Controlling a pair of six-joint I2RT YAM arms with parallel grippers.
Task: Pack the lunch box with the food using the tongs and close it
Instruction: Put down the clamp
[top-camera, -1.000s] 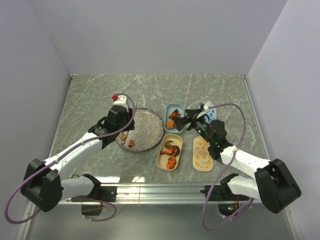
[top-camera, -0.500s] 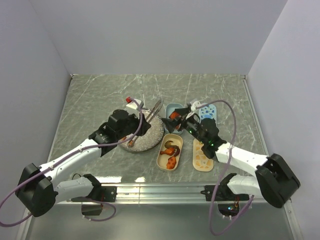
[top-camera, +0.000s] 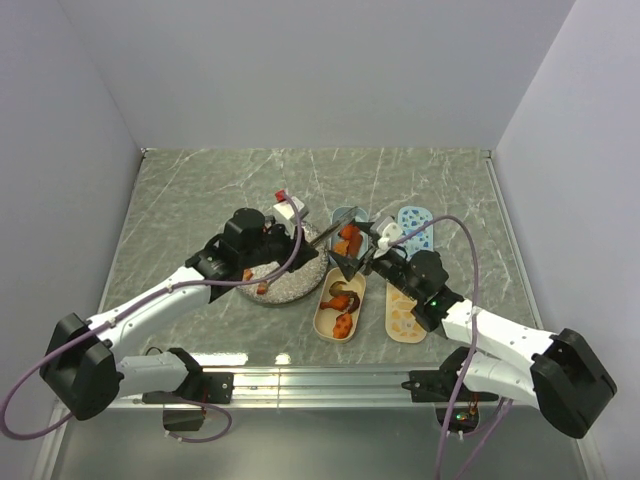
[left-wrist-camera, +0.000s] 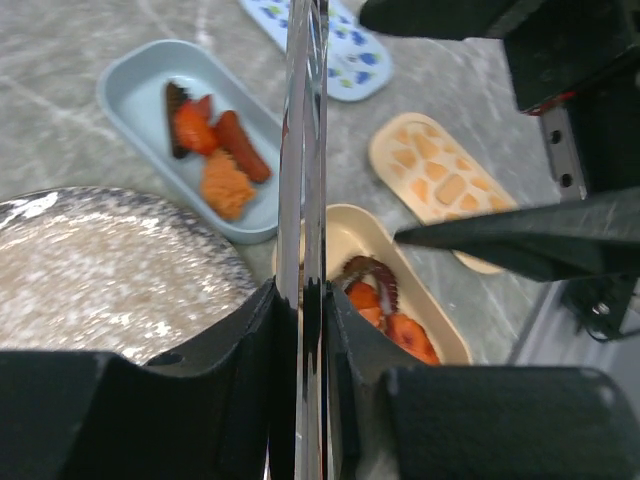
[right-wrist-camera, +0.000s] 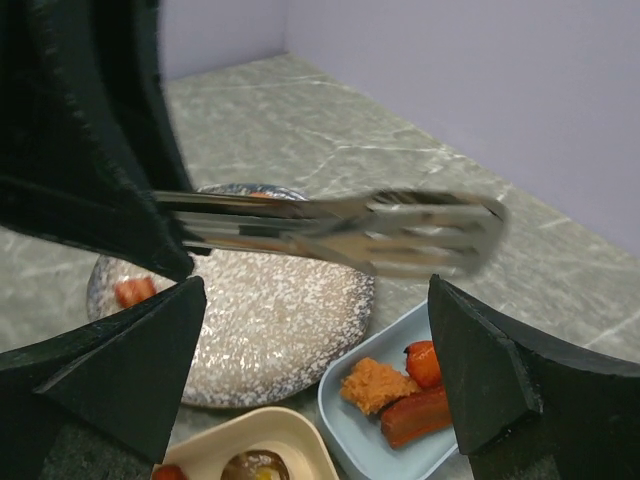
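Left wrist view: the left gripper (left-wrist-camera: 303, 300) is clamping the tongs (left-wrist-camera: 303, 150), while the right gripper (right-wrist-camera: 312, 300) is hanging released. Ease the squeeze before lowering onto the food (right-wrist-camera: 133, 291) on the plate (right-wrist-camera: 280, 330).

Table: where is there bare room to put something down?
Bare: the far strip of table behind the plate and blue lid, plus the stretch left of the plate. Crowded: the middle, around the beige tub and beige lid.
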